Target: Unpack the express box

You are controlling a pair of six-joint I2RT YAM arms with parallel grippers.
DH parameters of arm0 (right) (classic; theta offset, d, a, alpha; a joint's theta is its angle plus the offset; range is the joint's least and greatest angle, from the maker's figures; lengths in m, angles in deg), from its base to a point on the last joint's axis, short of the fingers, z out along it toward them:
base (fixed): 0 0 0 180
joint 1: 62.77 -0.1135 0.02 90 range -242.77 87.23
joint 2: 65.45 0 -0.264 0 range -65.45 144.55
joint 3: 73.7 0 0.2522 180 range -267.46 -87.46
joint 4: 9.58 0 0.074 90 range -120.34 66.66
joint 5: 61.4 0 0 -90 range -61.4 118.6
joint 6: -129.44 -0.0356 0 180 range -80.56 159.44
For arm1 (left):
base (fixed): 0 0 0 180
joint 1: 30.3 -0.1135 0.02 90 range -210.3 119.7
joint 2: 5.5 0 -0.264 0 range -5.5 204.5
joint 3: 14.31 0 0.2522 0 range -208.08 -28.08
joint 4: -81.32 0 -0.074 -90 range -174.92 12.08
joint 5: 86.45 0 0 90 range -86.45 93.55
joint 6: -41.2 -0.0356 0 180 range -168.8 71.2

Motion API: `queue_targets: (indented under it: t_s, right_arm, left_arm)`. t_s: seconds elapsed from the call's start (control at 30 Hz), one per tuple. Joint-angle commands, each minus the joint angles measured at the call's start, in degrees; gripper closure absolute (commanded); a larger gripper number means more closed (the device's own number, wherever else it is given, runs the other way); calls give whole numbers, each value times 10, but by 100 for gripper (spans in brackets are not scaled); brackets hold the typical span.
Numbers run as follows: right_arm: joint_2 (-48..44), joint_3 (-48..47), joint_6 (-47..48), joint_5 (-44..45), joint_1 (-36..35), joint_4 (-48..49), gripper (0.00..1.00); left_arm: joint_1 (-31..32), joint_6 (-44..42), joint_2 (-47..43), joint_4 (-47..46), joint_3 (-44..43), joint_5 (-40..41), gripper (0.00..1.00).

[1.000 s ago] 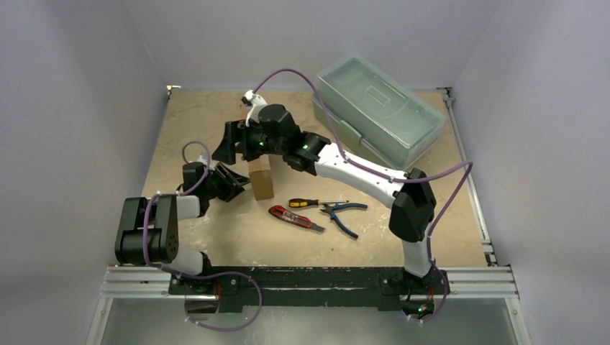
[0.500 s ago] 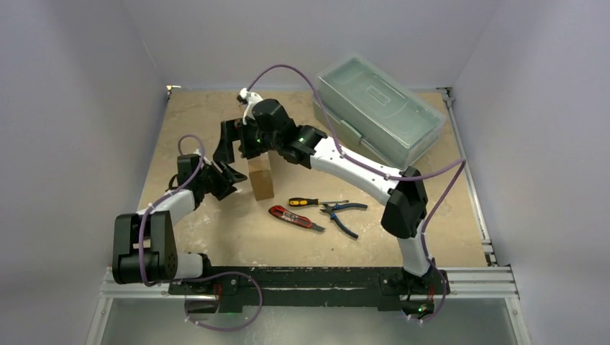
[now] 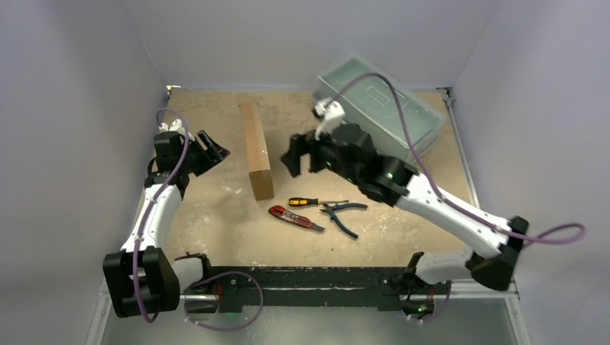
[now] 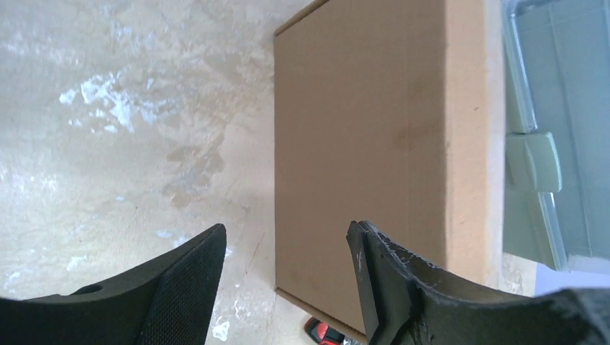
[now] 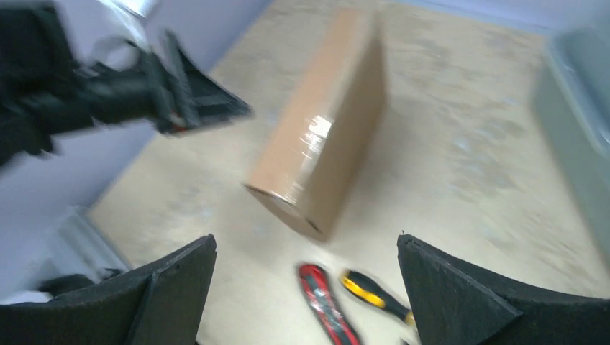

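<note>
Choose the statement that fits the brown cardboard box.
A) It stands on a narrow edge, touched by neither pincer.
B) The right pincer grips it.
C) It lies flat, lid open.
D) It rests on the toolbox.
A: the express box stands on edge between the left pincer and the right pincer, both open and clear of it.
</note>
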Motion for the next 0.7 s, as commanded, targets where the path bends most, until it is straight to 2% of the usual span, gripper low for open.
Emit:
queue_targets:
  t_s: [0.0, 0.07, 0.1, 0.17, 0.23, 0.43, 0.57, 0.67]
  right_arm:
    - [-99, 198, 52, 144, 0, 44, 1]
    - [-119, 246, 9, 156, 0, 24, 1]
    - [-124, 264, -4, 130, 0, 20, 1]
    - [-128, 307, 12, 36, -13, 76, 1]
    - [-114, 347, 2, -16, -36, 131, 1]
    - [0, 351, 25, -21, -92, 195, 1]
    - [74, 333, 61, -37, -97, 243, 1]
    - [132, 327, 74, -19, -97, 273, 1]
  left_arm:
    - [-2, -34, -9, 1, -42, 2, 36]
    - [0, -35, -26, -19, -42, -17, 34]
    - [3, -34, -36, -28, -39, -25, 32]
    - [22, -36, -53, -34, -32, -32, 31]
    - [33, -45, -61, -18, -28, -39, 30]
    - [38, -95, -93, 68, -51, 9, 30]
    - [40, -60, -104, 79, -34, 58, 31]
    - [40, -40, -114, 94, -20, 77, 31]
